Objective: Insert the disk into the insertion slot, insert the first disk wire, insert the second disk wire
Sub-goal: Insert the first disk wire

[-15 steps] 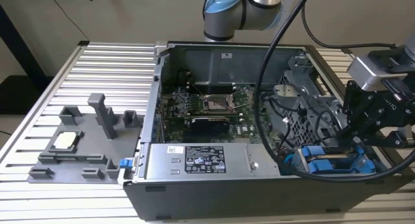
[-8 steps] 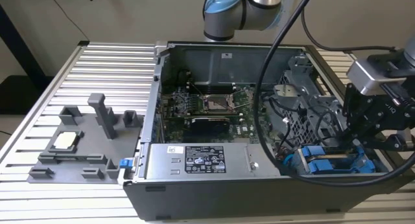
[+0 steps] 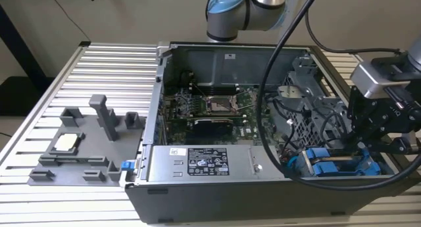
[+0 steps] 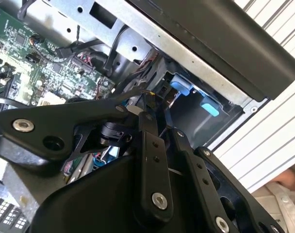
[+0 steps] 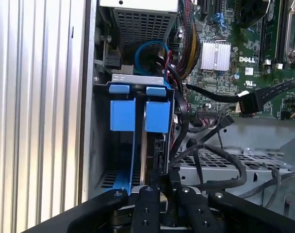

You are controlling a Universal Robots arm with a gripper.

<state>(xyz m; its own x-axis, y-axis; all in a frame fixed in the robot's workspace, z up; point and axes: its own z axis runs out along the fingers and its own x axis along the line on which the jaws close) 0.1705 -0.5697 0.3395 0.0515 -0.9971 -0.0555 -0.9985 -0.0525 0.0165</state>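
Disk in its bright blue plastic carrier frame sits inside the grey metal insertion slot; both wire steps seem undone. Black tool at its edge, grip impossible to tell.

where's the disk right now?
At the exterior view's lower right: the disk sits in the insertion slot at the corner of the case, between the power-supply box and the gripper.

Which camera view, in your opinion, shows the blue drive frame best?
The first wrist view: the blue drive frame faces it squarely. The exterior view shows the frame obliquely; the second wrist view catches its ends.
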